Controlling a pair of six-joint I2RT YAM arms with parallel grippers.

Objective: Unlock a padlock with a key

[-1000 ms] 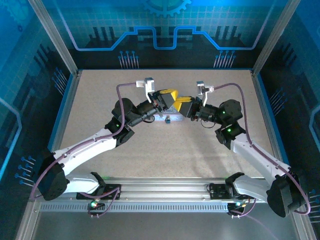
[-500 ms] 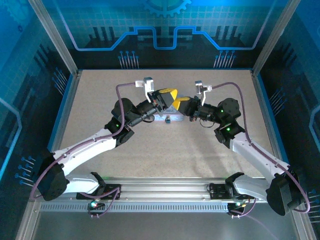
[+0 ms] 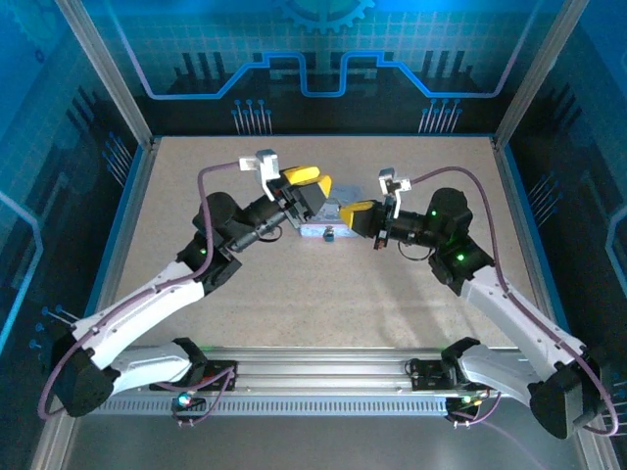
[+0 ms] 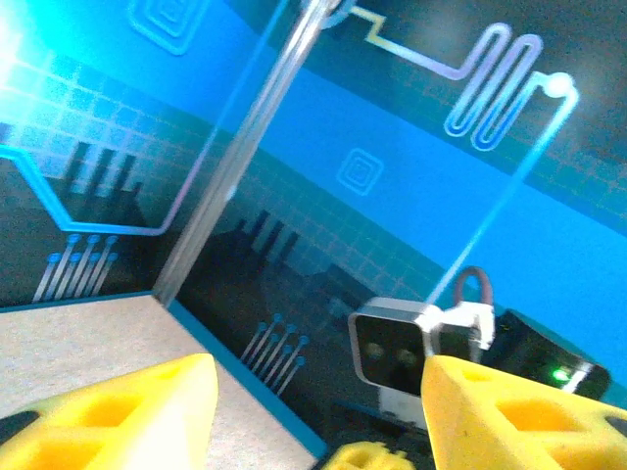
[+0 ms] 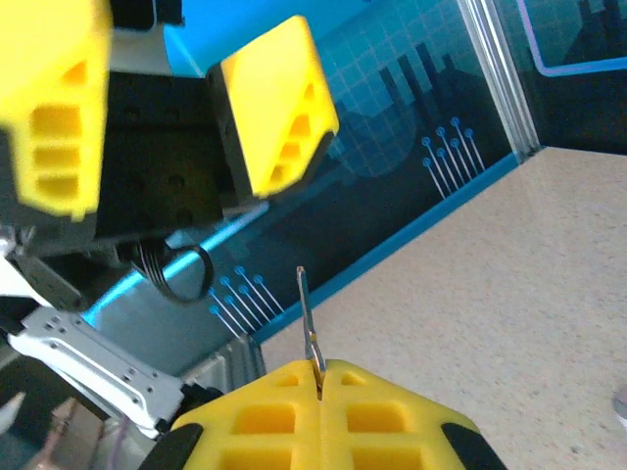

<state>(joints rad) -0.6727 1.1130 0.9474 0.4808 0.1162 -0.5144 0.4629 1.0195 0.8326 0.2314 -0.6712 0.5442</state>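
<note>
1. Where the right gripper (image 5: 319,380) presses its yellow fingers together, the key (image 5: 308,311) is clamped between them, its thin grey blade sticking out past the tips.
2. Facing it, the left gripper (image 4: 319,382) has its yellow fingers (image 4: 127,411) spread apart and empty.
3. Seen from above, a pale tin (image 3: 315,227) lies on the speckled tabletop (image 3: 392,294) between the two grippers, mid-table.
4. The padlock (image 3: 329,235), tiny and dark, sits at the tin's near edge.
</note>
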